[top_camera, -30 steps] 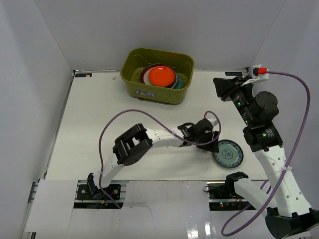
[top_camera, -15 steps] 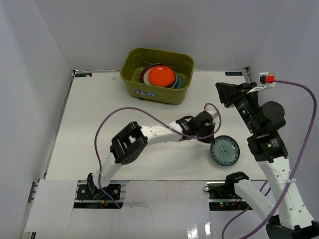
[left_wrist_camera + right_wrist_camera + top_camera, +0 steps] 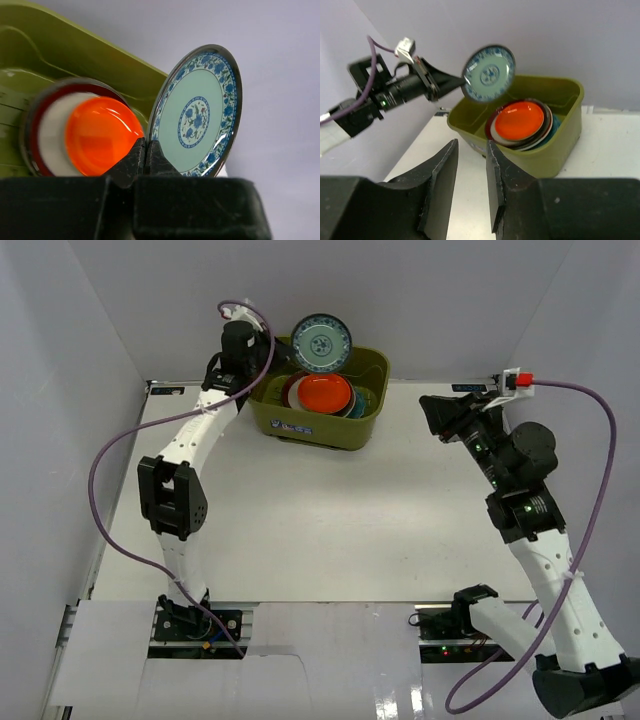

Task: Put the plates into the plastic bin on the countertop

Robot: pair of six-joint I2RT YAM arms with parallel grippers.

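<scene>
Above olive bin (image 3: 312, 432), back rim: L fingers (image 3: 131, 159) pinch sm. blue-patterned plate (image 3: 321, 342) by its edge, nrly upright. Orange plate (image 3: 325, 392) tops stack inside. R fingers (image 3: 440, 185) spread, empty. Advise: tilt flat, lower onto stack ctr, then release.

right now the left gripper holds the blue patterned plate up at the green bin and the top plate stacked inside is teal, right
No: the top plate stacked inside is orange, not teal, as the top external view shows. The left gripper does hold the blue patterned plate up at the green bin.
</scene>
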